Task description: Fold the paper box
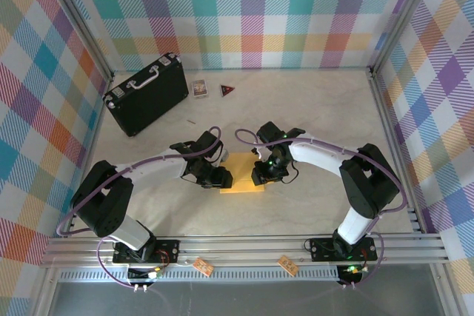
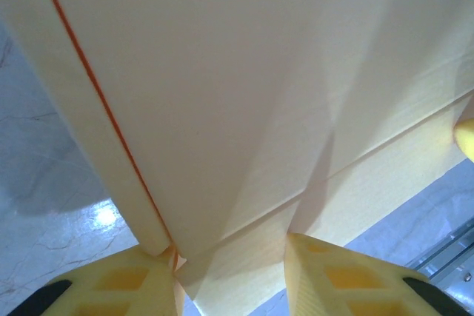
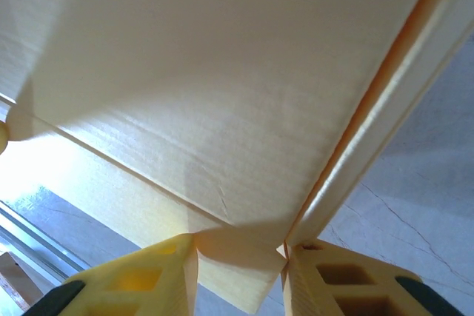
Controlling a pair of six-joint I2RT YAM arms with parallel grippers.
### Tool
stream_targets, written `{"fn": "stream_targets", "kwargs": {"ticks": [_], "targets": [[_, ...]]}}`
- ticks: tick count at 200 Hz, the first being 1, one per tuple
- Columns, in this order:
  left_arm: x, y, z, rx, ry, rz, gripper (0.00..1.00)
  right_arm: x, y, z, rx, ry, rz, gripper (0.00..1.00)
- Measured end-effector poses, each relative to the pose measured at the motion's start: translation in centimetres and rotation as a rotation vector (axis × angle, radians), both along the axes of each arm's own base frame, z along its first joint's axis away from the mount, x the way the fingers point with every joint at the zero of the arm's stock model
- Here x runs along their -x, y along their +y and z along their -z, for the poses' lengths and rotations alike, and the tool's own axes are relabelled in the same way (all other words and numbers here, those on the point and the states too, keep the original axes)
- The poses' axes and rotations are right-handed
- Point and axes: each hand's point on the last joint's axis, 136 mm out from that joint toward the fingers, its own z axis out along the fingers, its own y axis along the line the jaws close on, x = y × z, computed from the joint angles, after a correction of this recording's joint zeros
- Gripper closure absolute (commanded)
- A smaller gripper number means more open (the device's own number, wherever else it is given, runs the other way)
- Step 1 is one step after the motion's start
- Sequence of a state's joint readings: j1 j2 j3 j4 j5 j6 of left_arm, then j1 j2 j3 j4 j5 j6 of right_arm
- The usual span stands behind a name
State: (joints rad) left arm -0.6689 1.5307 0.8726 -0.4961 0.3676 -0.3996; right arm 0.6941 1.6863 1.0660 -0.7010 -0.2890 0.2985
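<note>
A: Surface, room?
B: Pale marbled tabletop (image 1: 318, 109); plaid walls (image 1: 252, 12) on three sides.
A: Count?
B: One paper box (image 1: 243, 172), at the centre. One black case (image 1: 146, 94), one small pack (image 1: 199, 88) and one dark triangle (image 1: 227, 90) at the back. Two pincers: the left pincer (image 2: 231, 264) and the right pincer (image 3: 241, 257) each clamp a box edge.

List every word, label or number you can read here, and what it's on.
Nothing is legible.
The small card by the black case: print too small.
The dark triangle: too small.
The left rail tag, the right rail tag: blurred.
The paper box: no print seen.
</note>
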Motion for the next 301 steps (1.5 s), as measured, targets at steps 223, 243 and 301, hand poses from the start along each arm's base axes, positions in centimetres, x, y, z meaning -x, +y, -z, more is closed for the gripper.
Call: {"fn": "stream_targets", "kwargs": {"ticks": [223, 243, 301], "targets": [[-0.08, -0.01, -0.09, 0.009, 0.002, 0.000, 0.63, 0.12, 0.08, -0.31, -0.018, -0.005, 0.016, 0.52], [-0.06, -0.09, -0.13, 0.014, 0.004, 0.002, 0.63, 0.37, -0.11, -0.38, -0.025, -0.010, 0.022, 0.52], [-0.05, -0.12, -0.15, 0.016, 0.004, 0.002, 0.63, 0.62, -0.26, -0.12, -0.031, -0.009, 0.031, 0.53]]}}
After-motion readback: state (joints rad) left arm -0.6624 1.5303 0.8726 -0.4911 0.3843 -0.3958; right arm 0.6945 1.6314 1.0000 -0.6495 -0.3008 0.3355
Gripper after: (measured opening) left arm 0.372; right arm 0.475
